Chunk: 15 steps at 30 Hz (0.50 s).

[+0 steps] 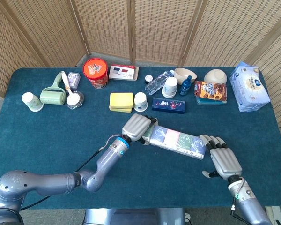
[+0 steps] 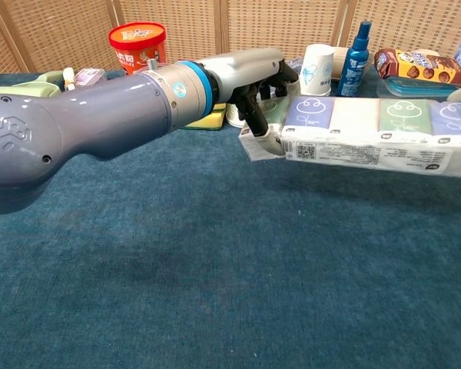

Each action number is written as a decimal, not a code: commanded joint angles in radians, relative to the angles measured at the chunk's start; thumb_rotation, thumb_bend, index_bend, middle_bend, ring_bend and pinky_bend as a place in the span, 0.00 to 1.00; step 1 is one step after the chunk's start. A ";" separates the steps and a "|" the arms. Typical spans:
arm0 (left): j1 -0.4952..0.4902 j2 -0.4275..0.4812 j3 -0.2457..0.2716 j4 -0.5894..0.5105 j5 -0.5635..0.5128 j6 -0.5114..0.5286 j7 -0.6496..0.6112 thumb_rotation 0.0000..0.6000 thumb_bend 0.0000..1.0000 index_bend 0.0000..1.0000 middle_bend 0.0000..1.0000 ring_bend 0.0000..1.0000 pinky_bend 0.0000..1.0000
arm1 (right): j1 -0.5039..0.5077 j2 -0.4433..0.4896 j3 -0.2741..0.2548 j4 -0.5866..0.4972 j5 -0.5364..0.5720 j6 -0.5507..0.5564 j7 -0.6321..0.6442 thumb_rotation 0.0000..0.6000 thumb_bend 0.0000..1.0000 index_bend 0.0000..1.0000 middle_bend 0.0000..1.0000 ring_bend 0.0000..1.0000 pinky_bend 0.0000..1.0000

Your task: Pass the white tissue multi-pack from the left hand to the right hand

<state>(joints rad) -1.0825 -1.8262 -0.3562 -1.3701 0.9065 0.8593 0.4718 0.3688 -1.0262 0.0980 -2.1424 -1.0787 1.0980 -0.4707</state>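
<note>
My left hand (image 1: 136, 127) grips the tissue multi-pack (image 1: 178, 142), its far end cut off at the chest view's right edge, just beside my spread right hand (image 1: 222, 159).

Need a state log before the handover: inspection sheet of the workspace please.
Surface: table under dark blue cloth.
Job's things: white tissue multi-pack held off the table, roughly level, far end by the right hand.
Clutter: along the back edge, red tub, yellow sponge, paper cup, blue spray bottle, cookie pack, blue wipes bag.
Hands: left hand grips the pack's near end; right hand has fingers spread at the far end, contact unclear.
Cables: thin black cable along the left arm.
Surroundings: woven screen behind.
</note>
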 commanded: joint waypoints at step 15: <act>-0.014 -0.014 0.009 -0.004 -0.014 0.022 -0.018 1.00 0.00 0.43 0.55 0.41 0.54 | 0.100 -0.126 0.057 0.019 0.195 0.086 -0.143 1.00 0.00 0.00 0.00 0.00 0.00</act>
<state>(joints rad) -1.0955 -1.8394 -0.3457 -1.3726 0.8939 0.8815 0.4570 0.4600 -1.1445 0.1545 -2.1230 -0.8931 1.1829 -0.6029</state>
